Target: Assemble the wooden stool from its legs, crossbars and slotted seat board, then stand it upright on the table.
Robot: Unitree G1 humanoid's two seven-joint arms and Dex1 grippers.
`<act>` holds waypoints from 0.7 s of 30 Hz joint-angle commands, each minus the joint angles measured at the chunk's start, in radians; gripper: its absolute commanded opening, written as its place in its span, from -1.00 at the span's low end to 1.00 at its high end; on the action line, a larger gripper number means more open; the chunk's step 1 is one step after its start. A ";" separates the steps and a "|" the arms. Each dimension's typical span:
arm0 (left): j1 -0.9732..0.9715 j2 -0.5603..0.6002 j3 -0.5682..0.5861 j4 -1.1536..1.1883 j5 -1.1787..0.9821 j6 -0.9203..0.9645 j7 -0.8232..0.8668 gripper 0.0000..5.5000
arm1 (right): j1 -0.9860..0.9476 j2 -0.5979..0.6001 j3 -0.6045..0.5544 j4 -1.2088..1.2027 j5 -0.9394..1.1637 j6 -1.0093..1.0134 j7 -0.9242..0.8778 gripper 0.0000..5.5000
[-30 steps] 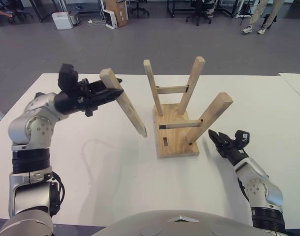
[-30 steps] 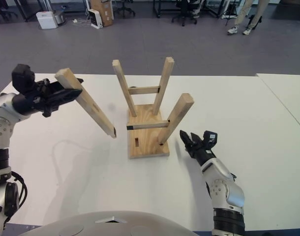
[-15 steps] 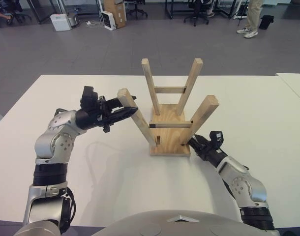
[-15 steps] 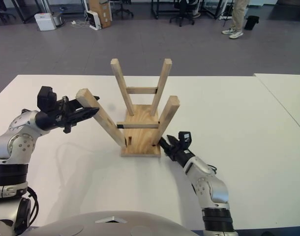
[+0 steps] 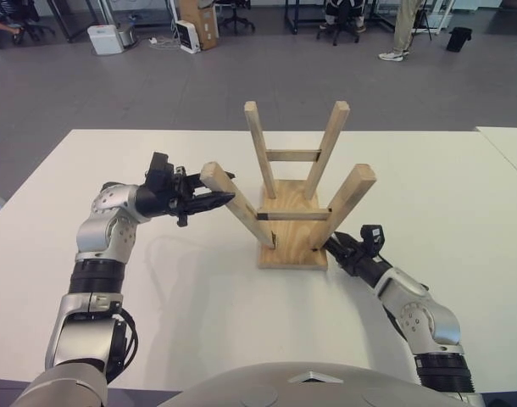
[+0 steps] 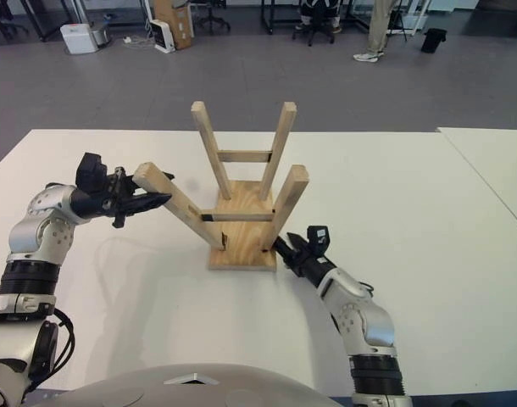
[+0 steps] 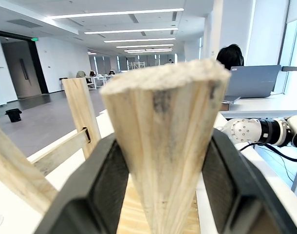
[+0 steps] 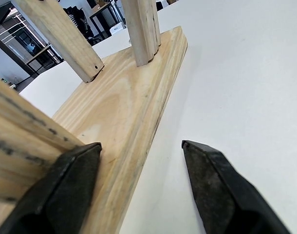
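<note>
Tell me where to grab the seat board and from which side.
Take the seat board by its near right edge, coming in low from the right. It lies flat with legs rising from its top, so only the thin rim is free; the open right gripper sits there, clear of the leg in the left gripper.

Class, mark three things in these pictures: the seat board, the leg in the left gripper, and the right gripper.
seat board (image 5: pixel 294 244): left eye view, bare upward face.
held leg (image 5: pixel 241 210): left eye view, mid-length.
right gripper (image 5: pixel 330 247): left eye view, midway between fingers.
</note>
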 commanded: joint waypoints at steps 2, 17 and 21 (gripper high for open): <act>-0.138 -0.004 -0.069 0.057 0.055 0.020 -0.072 -0.26 | 0.005 0.014 0.011 0.039 -0.016 0.034 -0.014 0.13; 0.129 -0.003 -0.210 -0.107 0.164 0.061 0.036 -0.26 | 0.026 0.039 0.008 0.029 -0.026 0.016 -0.031 0.13; 0.078 0.021 -0.314 -0.080 0.227 0.168 0.090 -0.26 | 0.020 0.046 0.019 0.033 -0.029 0.014 -0.037 0.13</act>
